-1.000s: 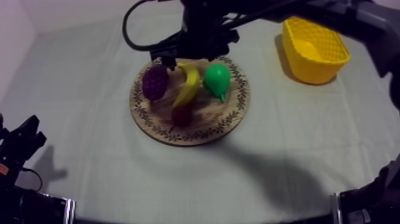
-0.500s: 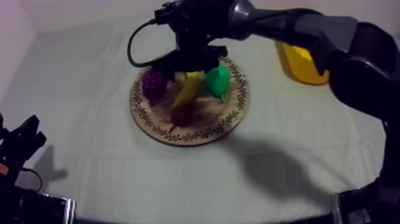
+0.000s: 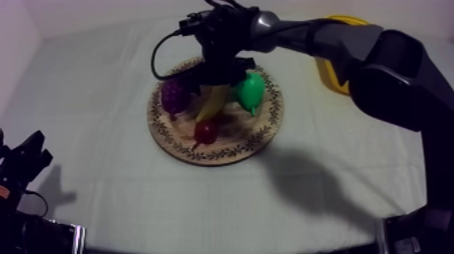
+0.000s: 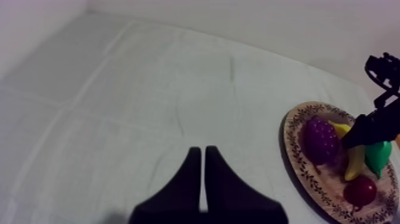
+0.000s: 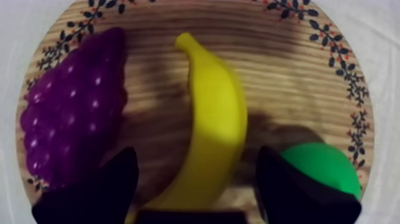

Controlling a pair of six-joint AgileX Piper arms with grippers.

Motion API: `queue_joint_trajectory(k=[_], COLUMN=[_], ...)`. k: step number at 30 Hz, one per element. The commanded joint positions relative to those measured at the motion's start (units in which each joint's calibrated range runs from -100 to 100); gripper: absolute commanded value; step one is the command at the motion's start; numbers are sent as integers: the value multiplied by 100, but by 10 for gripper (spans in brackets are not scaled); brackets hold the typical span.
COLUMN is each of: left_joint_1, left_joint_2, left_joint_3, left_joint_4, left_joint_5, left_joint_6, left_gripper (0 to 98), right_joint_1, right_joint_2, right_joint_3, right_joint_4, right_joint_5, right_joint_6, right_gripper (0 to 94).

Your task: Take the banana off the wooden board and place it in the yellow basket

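The yellow banana [image 3: 211, 103] lies on the round wooden board [image 3: 203, 157], between the purple grapes [image 3: 175, 96] and the green pear [image 3: 248, 91]. My right gripper [image 3: 216, 78] hangs low over the banana's far end. In the right wrist view it [image 5: 196, 190] is open, one black finger [image 5: 95, 190] by the grapes [image 5: 71, 113] and the other by the pear [image 5: 324, 164], with the banana [image 5: 214, 119] between them and untouched. My left gripper [image 4: 202, 161] is shut on nothing, low at the table's left [image 3: 23, 162]. The yellow basket [image 3: 325, 64] stands at the back right, mostly hidden behind my right arm.
A small red fruit [image 3: 205, 131] sits on the board's near side, just below the banana. From the left wrist view the board [image 4: 296, 156] with its fruit lies well off, with bare cloth in between. The front half of the table is open cloth.
My right arm has swung in and come down over the board, bringing its gripper close above the banana and covering more of the basket. The pear has shifted slightly to the right; my left arm has not moved.
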Motion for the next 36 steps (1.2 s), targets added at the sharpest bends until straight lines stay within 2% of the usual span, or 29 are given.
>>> queue_joint_trajectory(k=[1, 8, 11, 16, 19, 25, 36], left_joint_1=[-1, -1, -1, -1, -1, -1, -1], left_joint_2=[0, 0, 0, 0, 0, 0, 0], left_joint_3=[-4, -4, -4, -4, -4, -4, -4], left_joint_4=[0, 0, 0, 0, 0, 0, 0], left_joint_5=[-1, -1, -1, -1, -1, -1, -1], left_joint_6=[0, 0, 0, 0, 0, 0, 0], left_gripper=[0, 0, 0, 0, 0, 0, 0], right_joint_1=[29, 118, 134, 117, 100, 80, 119], right_joint_2=[46, 228, 289, 352, 314, -189, -2047], right_joint_3=[-6, -120, -135, -96, -42, 145, 761], right_joint_4=[-24, -141, -198, -235, -230, -138, 218], right_joint_5=[-64, -274, -373, -514, -522, -365, 105], right_joint_6=[24, 172, 245, 311, 314, 265, 218], right_gripper=[565, 544, 485, 214, 141, 105, 100])
